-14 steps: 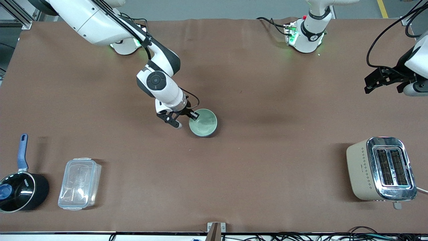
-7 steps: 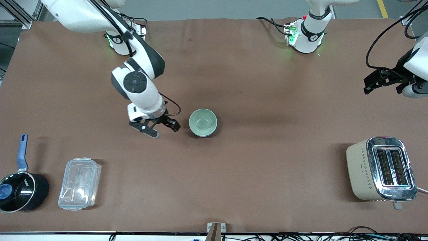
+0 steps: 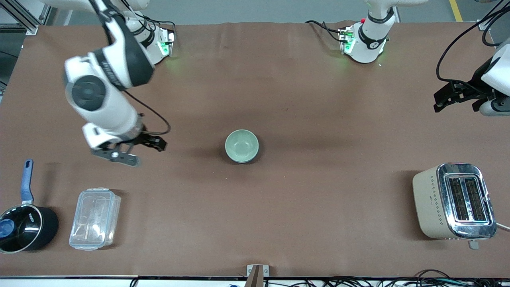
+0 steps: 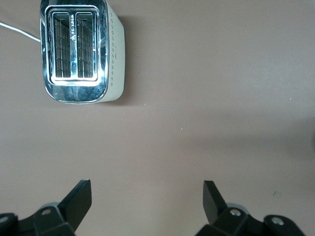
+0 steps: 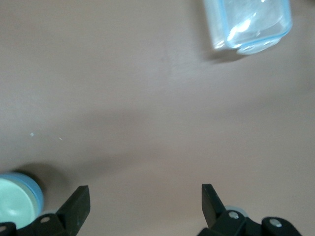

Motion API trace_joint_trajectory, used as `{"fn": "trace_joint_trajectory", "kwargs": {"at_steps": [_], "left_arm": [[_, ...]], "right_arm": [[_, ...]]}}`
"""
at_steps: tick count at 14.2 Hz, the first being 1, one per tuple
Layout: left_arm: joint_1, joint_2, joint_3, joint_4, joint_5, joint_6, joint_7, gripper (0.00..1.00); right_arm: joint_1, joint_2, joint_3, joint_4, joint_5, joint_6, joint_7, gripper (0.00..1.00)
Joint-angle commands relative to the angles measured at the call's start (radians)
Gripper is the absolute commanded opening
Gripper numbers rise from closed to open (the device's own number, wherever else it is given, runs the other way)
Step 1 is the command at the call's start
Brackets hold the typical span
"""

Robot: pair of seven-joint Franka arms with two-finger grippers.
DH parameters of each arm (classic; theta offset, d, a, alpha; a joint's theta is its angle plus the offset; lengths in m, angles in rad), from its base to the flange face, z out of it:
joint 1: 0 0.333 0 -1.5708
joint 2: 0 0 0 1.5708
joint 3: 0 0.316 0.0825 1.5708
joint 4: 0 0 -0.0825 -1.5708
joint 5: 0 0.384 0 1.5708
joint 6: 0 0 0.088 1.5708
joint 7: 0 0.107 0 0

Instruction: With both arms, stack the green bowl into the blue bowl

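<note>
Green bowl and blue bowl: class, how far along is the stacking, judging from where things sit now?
Done: the green bowl sits nested in the blue bowl, whose rim shows around it in the right wrist view. In hand: nothing; the right hand hangs open over bare table beside the stack, and the left hand waits open above the toaster. Left: seemingly nothing.

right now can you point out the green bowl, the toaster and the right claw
green bowl [image 3: 241,146]: front view, the middle of its inside.
toaster [image 3: 432,203]: front view, its cream side wall.
right claw [image 3: 137,152]: front view, midway between its open fingertips, over bare table toward the right arm's end.
</note>
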Motion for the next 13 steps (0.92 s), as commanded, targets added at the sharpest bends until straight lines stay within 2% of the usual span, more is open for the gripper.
{"fn": "trace_joint_trajectory", "kwargs": {"at_steps": [1,4,6,10,13], "left_arm": [[0.000,-0.001,0.003,0.007,-0.007,-0.020,0.011,1.00],[0.000,-0.001,0.003,0.007,-0.004,-0.027,0.011,1.00],[0.000,-0.001,0.003,0.009,-0.003,-0.028,0.011,1.00],[0.000,-0.001,0.003,0.009,-0.003,-0.028,0.011,1.00],[-0.002,-0.001,0.003,0.009,-0.004,-0.042,0.014,1.00]], "right_arm": [[0.002,-0.135,-0.142,-0.032,0.094,-0.067,-0.243,1.00],[0.019,-0.222,-0.281,-0.030,0.159,-0.130,-0.453,1.00],[0.025,-0.251,-0.329,-0.012,0.160,-0.156,-0.498,1.00],[0.042,-0.242,-0.375,0.186,0.160,-0.303,-0.535,1.00],[0.050,-0.242,-0.375,0.188,0.157,-0.314,-0.547,1.00]]}}
